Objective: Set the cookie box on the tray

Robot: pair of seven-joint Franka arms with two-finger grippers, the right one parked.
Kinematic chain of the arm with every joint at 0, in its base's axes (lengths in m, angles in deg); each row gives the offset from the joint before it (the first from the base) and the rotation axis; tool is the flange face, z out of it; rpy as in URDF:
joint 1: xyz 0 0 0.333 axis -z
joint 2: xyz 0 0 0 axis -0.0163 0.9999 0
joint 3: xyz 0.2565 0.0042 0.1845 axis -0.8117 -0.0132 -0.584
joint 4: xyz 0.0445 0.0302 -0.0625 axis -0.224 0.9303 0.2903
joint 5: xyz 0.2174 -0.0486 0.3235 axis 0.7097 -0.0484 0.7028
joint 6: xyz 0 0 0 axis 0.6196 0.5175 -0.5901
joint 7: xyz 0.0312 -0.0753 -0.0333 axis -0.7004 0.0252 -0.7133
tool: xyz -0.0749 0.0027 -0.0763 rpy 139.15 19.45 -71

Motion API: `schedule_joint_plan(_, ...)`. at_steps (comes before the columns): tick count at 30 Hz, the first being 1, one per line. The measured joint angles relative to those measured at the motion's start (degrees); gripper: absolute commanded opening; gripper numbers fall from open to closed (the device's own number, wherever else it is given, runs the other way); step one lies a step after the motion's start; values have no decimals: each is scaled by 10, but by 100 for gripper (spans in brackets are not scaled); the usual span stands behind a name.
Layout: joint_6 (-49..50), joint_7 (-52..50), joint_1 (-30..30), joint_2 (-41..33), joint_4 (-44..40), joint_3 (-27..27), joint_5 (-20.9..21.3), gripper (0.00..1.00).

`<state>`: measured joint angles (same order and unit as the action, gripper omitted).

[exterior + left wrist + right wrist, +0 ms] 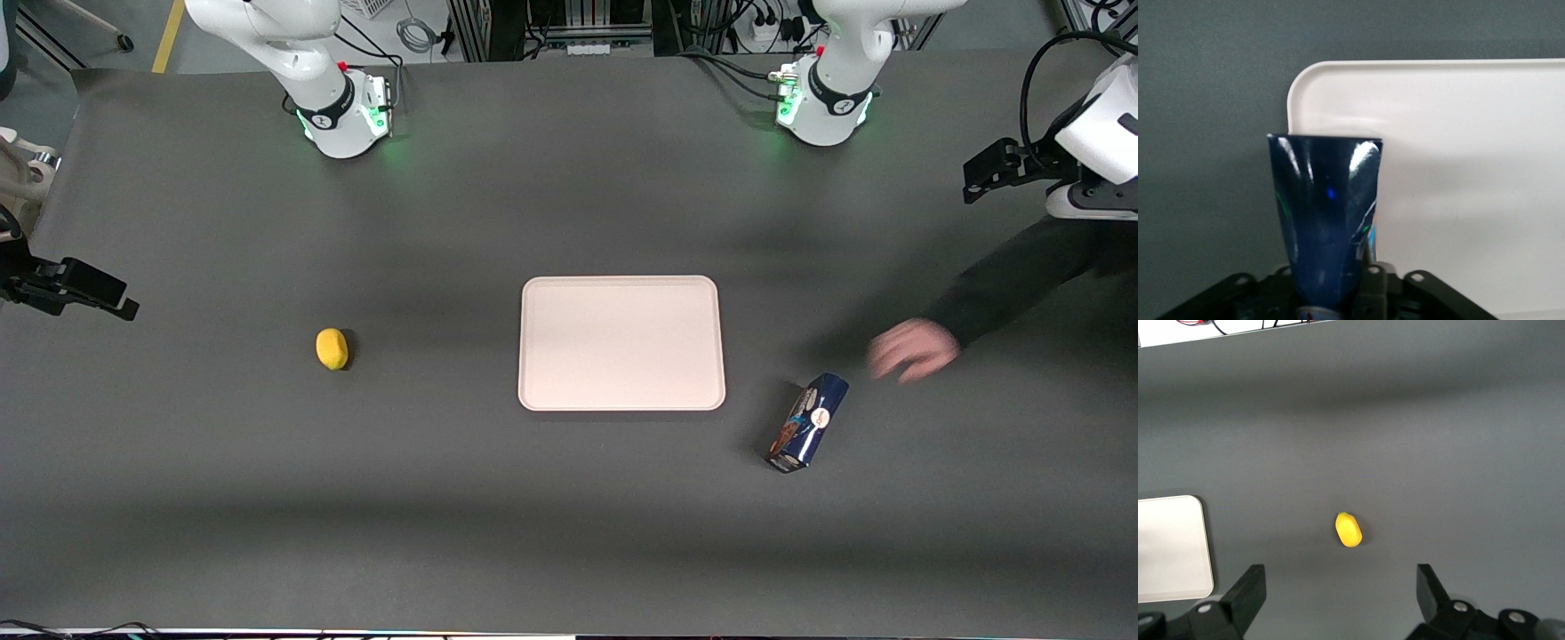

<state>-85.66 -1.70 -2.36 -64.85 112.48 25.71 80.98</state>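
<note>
Front view: claw (978,182) above grey table (267,498)

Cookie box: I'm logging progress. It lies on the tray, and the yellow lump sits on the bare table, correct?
No. The front view shows the cookie box on the table beside the tray, not on it; the yellow lump is on the table. The gripper hangs apart from the box.

A small yellow lemon (332,348) lies on the dark grey table (267,489), toward the parked arm's end; cables (413,34) and metal racks (587,22) line the table's edge.
</note>
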Motion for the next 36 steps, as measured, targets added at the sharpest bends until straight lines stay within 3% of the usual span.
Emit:
schedule_joint_plan(13,2,1,0,1,-21,0,0,100)
schedule_joint_plan(23,73,3,3,32,-161,21,0,100)
schedule_joint_plan(30,75,3,4,97,-199,54,-13,100)
schedule_joint_plan(36,4,2,7,201,-201,95,-19,100)
